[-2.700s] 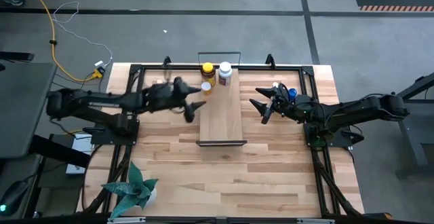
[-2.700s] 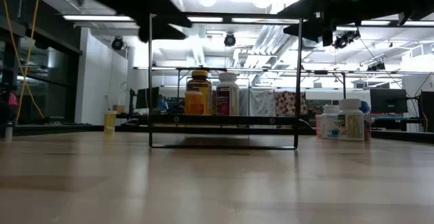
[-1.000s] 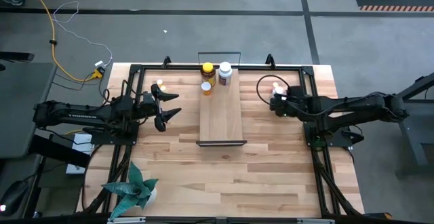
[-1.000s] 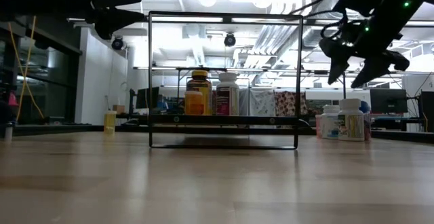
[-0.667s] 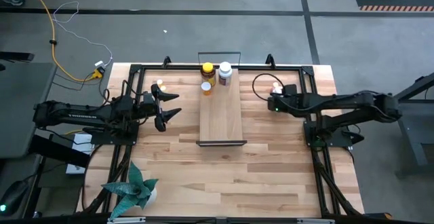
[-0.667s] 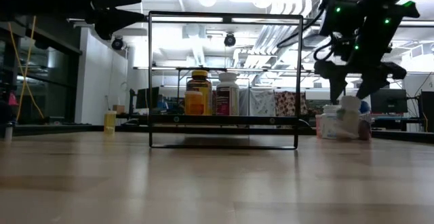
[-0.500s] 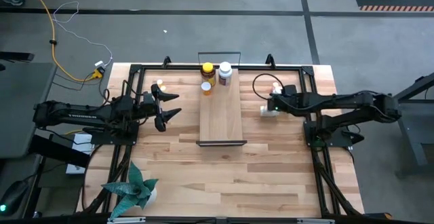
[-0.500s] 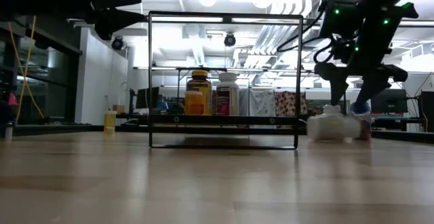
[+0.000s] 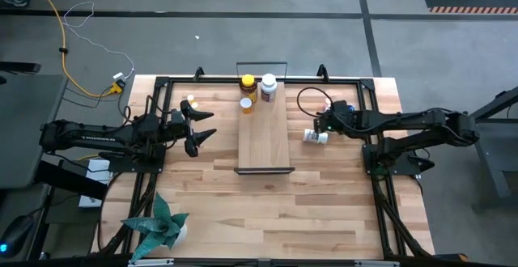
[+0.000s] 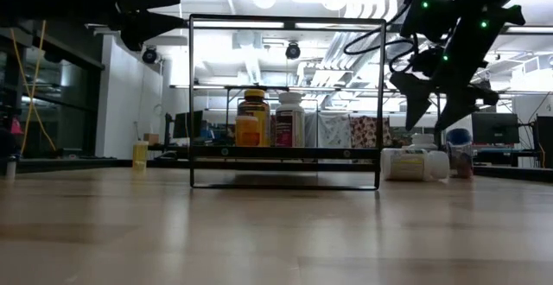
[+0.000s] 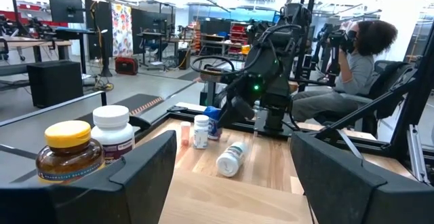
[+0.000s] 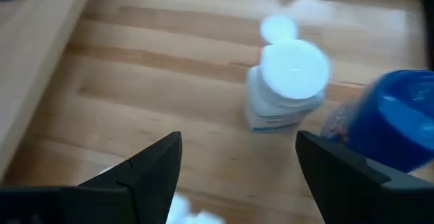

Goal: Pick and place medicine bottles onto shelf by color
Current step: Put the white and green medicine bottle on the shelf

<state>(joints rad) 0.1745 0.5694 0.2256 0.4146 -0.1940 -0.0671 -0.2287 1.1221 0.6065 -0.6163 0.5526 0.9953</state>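
While three medicine bottles [image 9: 256, 91] stand at the shelf [image 9: 264, 137] far end, approx. four wait right of it, one white bottle [image 9: 315, 137] toppled. Right gripper [image 9: 324, 124] hovers over them, fingers spread, empty; left gripper [image 9: 201, 127] parked open, empty.

left gripper [image 9: 202, 126]: open, raised, idle | right gripper [image 9: 319, 124]: open, empty, tilted downward

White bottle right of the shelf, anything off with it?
Yes. The white bottle lies tipped on its side on the table, beside the shelf. The open right pincer hovers above it, holding nothing.
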